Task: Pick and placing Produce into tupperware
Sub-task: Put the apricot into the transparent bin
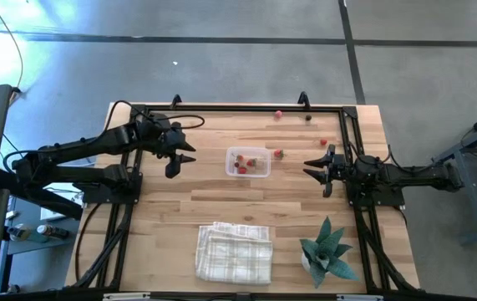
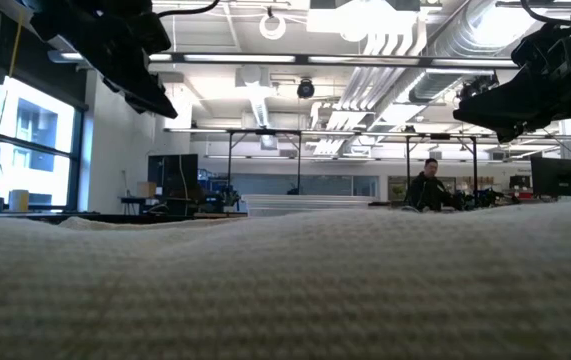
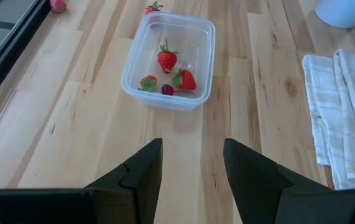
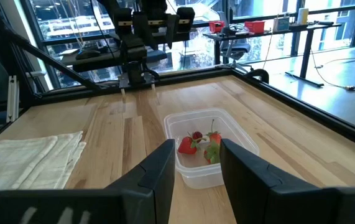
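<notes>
The clear tupperware [image 1: 248,161] [image 3: 170,59] [image 4: 208,152] stands mid-table on the wood. Inside it lie three red strawberry-like produce pieces [image 3: 168,60] and one dark piece [image 3: 167,89]. More produce lies loose on the table: one red piece by the tupperware's right side [image 1: 278,154], one [image 1: 323,142] further right, and a red [image 1: 278,114] and a dark one [image 1: 308,118] near the far edge. My left gripper [image 1: 180,163] [image 3: 193,143] hovers open to the tupperware's left, tilted down toward it. My right gripper [image 1: 309,167] [image 4: 196,146] waits open to its right, held level.
A folded white checked cloth [image 1: 235,251] lies near the front edge and fills the low view's foreground. A small teal plant in a white pot [image 1: 326,251] stands front right. A black frame rail [image 1: 238,108] runs along the table's far and side edges.
</notes>
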Motion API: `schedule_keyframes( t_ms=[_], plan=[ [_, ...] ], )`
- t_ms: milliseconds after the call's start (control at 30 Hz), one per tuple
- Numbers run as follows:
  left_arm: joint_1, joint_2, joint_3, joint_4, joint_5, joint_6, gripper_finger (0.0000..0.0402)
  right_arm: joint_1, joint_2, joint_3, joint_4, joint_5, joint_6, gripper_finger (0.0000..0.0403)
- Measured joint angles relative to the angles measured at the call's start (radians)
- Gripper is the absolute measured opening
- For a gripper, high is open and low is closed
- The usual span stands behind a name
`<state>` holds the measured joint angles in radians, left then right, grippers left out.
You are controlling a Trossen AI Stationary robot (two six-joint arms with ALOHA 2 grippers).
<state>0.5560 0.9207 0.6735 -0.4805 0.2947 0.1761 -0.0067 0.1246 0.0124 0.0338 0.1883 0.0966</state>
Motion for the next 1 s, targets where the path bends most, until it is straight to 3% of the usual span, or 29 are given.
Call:
schedule_keyframes(
  t_ms=[400,800,1000],
  plan=[
    [0.0,0.0,0.0,0.0,0.0,0.0,0.0159,0.0,0.0,0.0,0.0,0.0,0.016,0.0117],
    [0.0,0.0,0.0,0.0,0.0,0.0,0.0159,0.0,0.0,-0.001,0.037,0.0,0.683,0.0117],
    [0.0,0.0,0.0,0.008,-0.001,0.0,0.0159,0.0,0.0,-0.001,0.015,0.0,0.783,0.0117]
  ],
)
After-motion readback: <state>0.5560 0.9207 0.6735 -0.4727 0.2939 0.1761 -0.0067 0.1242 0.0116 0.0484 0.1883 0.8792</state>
